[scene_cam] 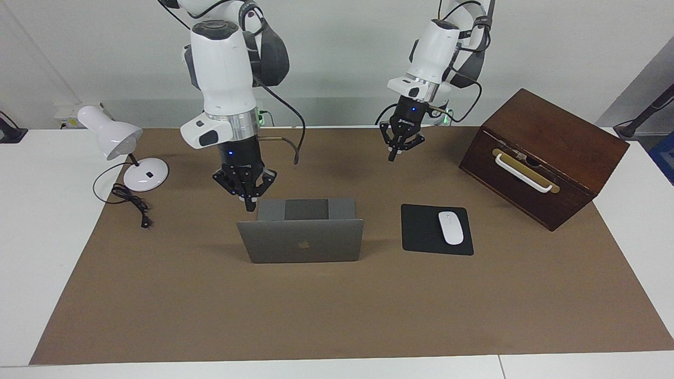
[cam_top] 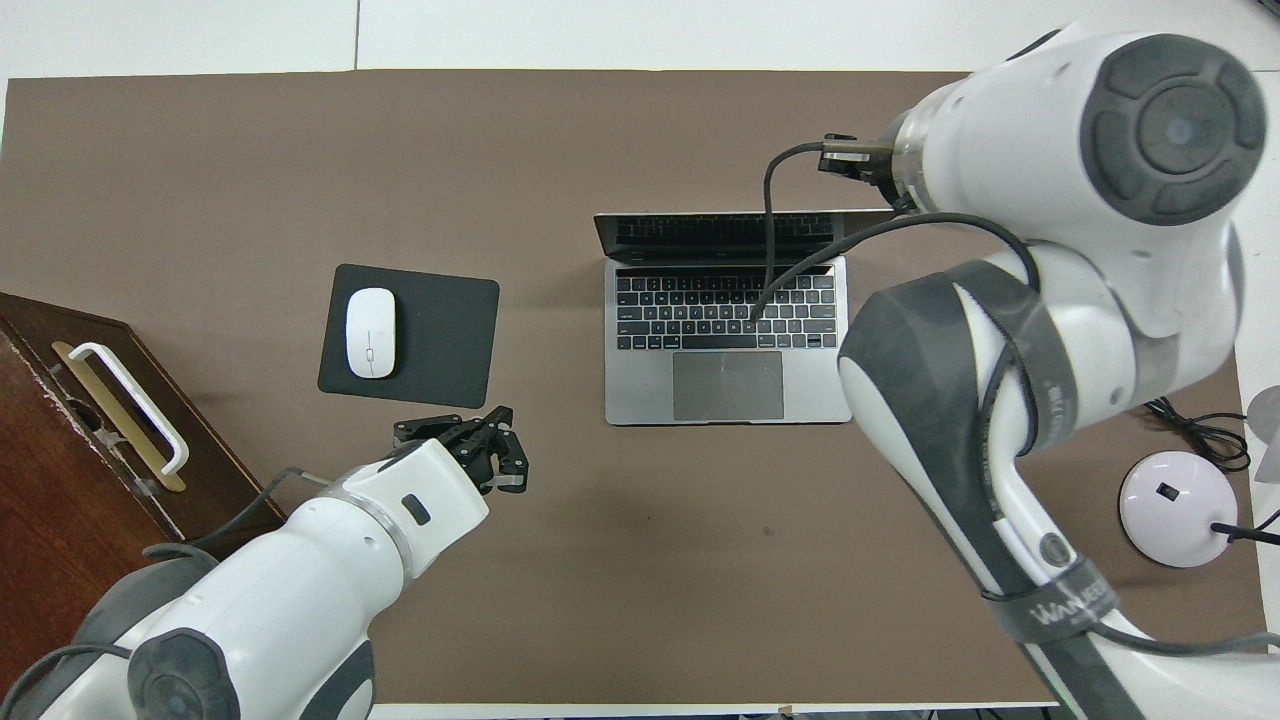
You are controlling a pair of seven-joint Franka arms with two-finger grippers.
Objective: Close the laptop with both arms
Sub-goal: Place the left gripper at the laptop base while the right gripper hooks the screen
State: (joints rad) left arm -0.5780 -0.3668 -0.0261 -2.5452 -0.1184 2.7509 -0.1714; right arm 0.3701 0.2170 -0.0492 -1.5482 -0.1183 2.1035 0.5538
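Note:
The silver-grey laptop (scene_cam: 303, 242) stands open on the brown mat, lid upright, apple logo facing away from the robots; its keyboard (cam_top: 725, 310) shows from above. My right gripper (scene_cam: 250, 202) is shut and hangs high up near the laptop's edge toward the right arm's end, close to the lid's top corner, touching nothing that I can see. In the overhead view it is visible at the end of its wrist. My left gripper (scene_cam: 394, 153) is shut and empty, in the air over bare mat nearer to the robots than the mouse pad; it also shows in the overhead view (cam_top: 497, 455).
A black mouse pad (scene_cam: 421, 231) with a white mouse (scene_cam: 451, 227) lies beside the laptop toward the left arm's end. A dark wooden box (scene_cam: 547, 152) with a white handle stands past it. A white desk lamp (scene_cam: 124, 147) and its cord are at the right arm's end.

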